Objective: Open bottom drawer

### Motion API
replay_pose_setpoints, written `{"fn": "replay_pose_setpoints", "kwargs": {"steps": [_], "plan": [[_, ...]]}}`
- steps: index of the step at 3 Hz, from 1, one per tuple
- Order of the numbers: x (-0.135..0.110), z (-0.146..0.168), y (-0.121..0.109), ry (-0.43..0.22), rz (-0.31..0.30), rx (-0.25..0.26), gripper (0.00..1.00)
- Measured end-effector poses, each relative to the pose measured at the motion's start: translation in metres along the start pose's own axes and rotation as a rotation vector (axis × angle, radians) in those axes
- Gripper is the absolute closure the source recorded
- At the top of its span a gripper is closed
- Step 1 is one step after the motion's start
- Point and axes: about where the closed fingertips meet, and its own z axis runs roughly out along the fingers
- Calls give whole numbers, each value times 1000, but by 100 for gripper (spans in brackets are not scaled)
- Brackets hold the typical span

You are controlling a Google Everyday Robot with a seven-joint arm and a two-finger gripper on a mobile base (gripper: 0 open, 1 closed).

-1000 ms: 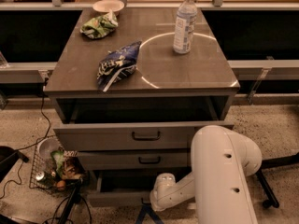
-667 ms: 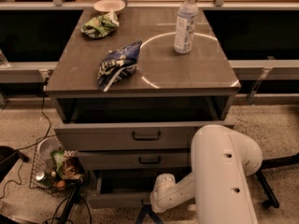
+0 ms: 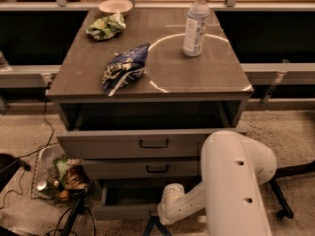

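The cabinet (image 3: 147,82) is plain grey all over, its top a warmer grey-brown marked with a thin white circle line (image 3: 162,41), and the handles on its two upper drawer fronts are dark. The bottom drawer (image 3: 123,212) has the same flat grey front with a shadowed dark inside. On top lie a blue bag (image 3: 125,69) patterned in white, a crumpled green bag (image 3: 106,26), a pale cream bowl (image 3: 115,6) and a clear bottle (image 3: 196,26) with a white cap and a whitish label. The robot arm (image 3: 236,181) is glossy white; the gripper (image 3: 153,227), at the view's bottom edge just before the bottom drawer's front, looks dark. The floor (image 3: 275,127) is speckled beige
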Motion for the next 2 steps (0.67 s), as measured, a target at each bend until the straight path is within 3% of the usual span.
{"fn": "replay_pose_setpoints", "kwargs": {"steps": [2], "plan": [[-4,-5,8,1,-33,-15,100]]}}
